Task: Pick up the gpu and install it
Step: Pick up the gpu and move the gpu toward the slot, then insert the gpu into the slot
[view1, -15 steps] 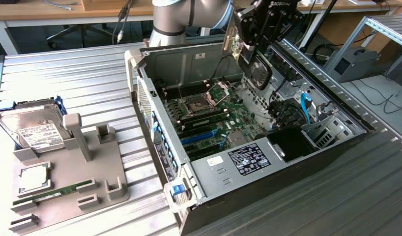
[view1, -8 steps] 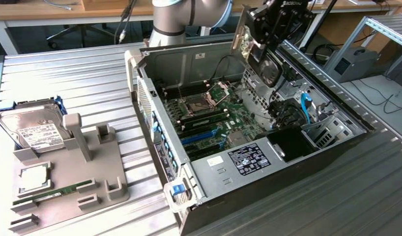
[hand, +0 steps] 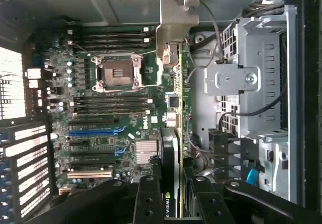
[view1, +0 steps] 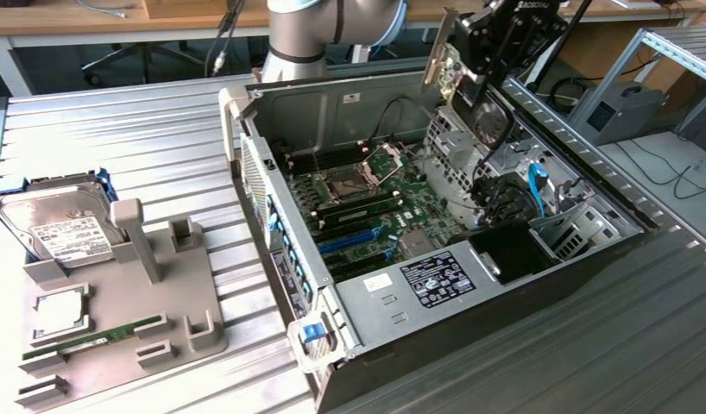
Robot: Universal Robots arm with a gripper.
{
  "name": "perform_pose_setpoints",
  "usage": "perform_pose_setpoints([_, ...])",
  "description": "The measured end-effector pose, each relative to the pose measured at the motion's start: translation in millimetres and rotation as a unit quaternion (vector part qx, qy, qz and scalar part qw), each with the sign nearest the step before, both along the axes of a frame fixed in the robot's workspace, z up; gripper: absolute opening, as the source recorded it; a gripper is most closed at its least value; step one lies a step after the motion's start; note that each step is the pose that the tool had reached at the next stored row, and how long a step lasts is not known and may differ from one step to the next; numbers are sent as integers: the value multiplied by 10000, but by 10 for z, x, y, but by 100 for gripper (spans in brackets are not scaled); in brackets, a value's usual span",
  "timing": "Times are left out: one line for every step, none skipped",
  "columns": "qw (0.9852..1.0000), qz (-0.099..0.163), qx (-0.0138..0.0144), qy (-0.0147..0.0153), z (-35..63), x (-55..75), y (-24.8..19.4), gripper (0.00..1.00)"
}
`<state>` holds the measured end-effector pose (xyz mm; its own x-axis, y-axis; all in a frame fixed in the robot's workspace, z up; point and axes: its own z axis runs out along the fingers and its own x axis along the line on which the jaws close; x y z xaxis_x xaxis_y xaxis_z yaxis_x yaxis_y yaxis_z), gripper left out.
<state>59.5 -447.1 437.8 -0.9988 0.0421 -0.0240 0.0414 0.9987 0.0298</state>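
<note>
An open computer case (view1: 387, 310) is laid on its side on a ribbed metal desk (view1: 135, 138), with the motherboard (hand: 126, 118) exposed to view from above. At the exterior view's left, well apart from the case, a grey parts holder (view1: 122, 328) is seen on the desk, with a silver hard drive (view1: 59, 228) propped at its far end and a narrow RAM stick (view1: 94, 336) laid in a groove. The robot arm (view1: 301, 34) is seen beyond the case. The gpu (hand: 176, 88) is held in the air above the case's far corner at the exterior view's right, over the metal drive cage (hand: 256, 83) and the edge of the motherboard, and is not seated in anything. The hand (hand: 176, 204) is clamped on the gpu, one finger pressed to each flat face, so the card is carried on edge. In the wrist view the card is seen edge-on: its long axis runs straight away from the hand, with the black cooler nearest the fingers and the silver end bracket (hand: 175, 25) at the far end. The expansion slots (hand: 95, 132) are found on the motherboard's lower part, off to one side of the card and toward the exterior view's left, with open board between them and the card. In that view the slots' length appears to lie crosswise to the card's edge, so the card is judged to be neither above a slot nor lined up with one.
</note>
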Motion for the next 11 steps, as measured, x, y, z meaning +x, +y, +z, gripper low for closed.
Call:
perform_pose_setpoints([10000,-1,0,0,0,32,0,27])
perform_pose_setpoints([10000,-1,0,0,0,59,1,27])
perform_pose_setpoints([10000,0,0,0,0,85,1,27])
perform_pose_setpoints([10000,0,0,0,0,110,1,27])
perform_pose_setpoints([10000,0,0,0,0,125,2,27])
perform_pose_setpoints([10000,0,0,0,0,128,2,27])
perform_pose_setpoints([10000,0,0,0,0,128,2,27])
perform_pose_setpoints([10000,-1,-1,0,1,128,1,27])
perform_pose_setpoints([10000,-1,0,0,0,128,1,27])
perform_pose_setpoints([10000,0,0,0,0,128,1,27])
perform_pose_setpoints([10000,0,0,0,0,128,1,27])
